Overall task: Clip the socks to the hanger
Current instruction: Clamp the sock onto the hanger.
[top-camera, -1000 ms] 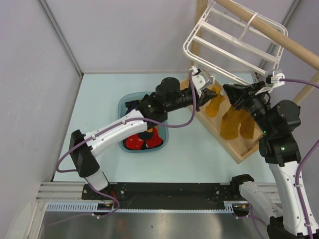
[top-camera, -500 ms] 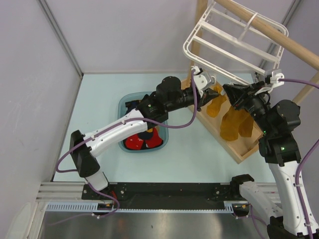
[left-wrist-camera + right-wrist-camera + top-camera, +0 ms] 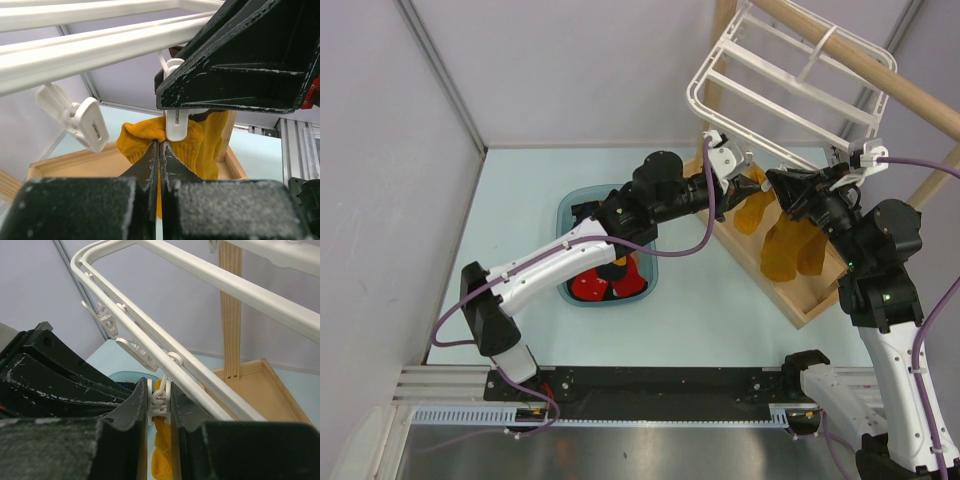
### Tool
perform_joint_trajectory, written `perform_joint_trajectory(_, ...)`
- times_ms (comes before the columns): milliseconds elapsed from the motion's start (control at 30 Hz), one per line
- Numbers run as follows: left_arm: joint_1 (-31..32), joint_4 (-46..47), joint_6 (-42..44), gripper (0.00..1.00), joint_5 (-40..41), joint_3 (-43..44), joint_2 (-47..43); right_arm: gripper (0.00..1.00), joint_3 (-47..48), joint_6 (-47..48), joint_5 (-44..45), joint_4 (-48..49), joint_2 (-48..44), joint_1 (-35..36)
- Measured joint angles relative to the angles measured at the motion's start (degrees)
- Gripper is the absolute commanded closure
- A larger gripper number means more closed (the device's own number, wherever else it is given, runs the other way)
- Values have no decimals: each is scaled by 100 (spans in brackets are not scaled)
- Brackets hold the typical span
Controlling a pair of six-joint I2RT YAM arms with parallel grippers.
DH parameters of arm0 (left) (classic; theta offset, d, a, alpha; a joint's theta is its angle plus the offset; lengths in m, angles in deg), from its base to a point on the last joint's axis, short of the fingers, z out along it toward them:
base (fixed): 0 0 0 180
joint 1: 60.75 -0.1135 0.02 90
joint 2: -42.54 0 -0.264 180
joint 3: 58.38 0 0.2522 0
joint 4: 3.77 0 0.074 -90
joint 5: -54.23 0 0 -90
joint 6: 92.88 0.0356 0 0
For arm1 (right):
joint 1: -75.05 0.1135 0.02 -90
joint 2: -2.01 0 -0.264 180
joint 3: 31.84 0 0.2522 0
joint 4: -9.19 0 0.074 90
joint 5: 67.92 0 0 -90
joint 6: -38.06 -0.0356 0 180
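**Left gripper** [image 3: 160, 150]: fingers pressed together on the upper edge of a mustard sock [image 3: 142, 142], low centre in the left wrist view.

**Right gripper** [image 3: 160, 396]: clenched on a dangling clip [image 3: 159, 404], one finger on each side of it, beneath the white hanger's rail [image 3: 150, 337].

**Key relation:** the sock's held edge reaches up past the clip's lower end, overlapping it, and its length hangs straight down. Whether fabric is already between the clip's halves cannot be told.

**Next move, as judged:** a short lift by the left arm, then the right lets go.

**Also present:** two mustard socks [image 3: 795, 250] hanging right of centre in the top view.
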Motion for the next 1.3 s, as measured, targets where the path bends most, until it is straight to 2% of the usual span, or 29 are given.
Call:
perform_joint_trajectory(100, 22, 0, 0, 100, 4, 22, 7, 100, 0, 0, 0, 0, 0, 0)
perform_joint_trajectory(200, 33, 0, 0, 100, 4, 22, 9, 84, 0, 0, 0, 0, 0, 0)
perform_joint_trajectory(233, 37, 0, 0, 100, 7, 22, 9, 74, 2, 0, 0, 0, -2, 0)
perform_joint_trajectory(300, 42, 0, 0, 100, 7, 22, 9, 60, 2, 4, -4, 2, -9, 0)
perform_joint_trajectory(400, 46, 0, 2, 97, 9, 22, 11, 51, 2, -11, -111, -20, -24, 4)
perform_joint_trajectory(533, 52, 0, 0, 88, 7, 22, 13, 44, 0, -4, -223, -70, -70, 24)
perform_joint_trajectory(567, 55, 2, -2, 82, 7, 22, 13, 43, 0, -2, -212, -87, -85, 24)
perform_joint_trajectory(633, 55, 13, 4, 75, 7, 20, 13, 41, 0, -7, -188, -122, -96, 24)
perform_joint_trajectory(733, 55, 201, -4, 56, 44, -129, -11, 39, -2, -4, -87, -205, -138, 22)
perform_joint_trajectory(933, 52, 417, -9, 34, 160, -769, -184, 37, -2, -7, 197, -341, -205, 22)
perform_joint_trajectory(1100, 13, 791, -55, 30, 413, -1305, -400, 36, -2, -2, 404, -369, -275, 17)
perform_joint_trajectory(1300, -39, 1517, -120, 27, 911, -1537, -468, 33, -2, 17, 494, -385, -313, 2)
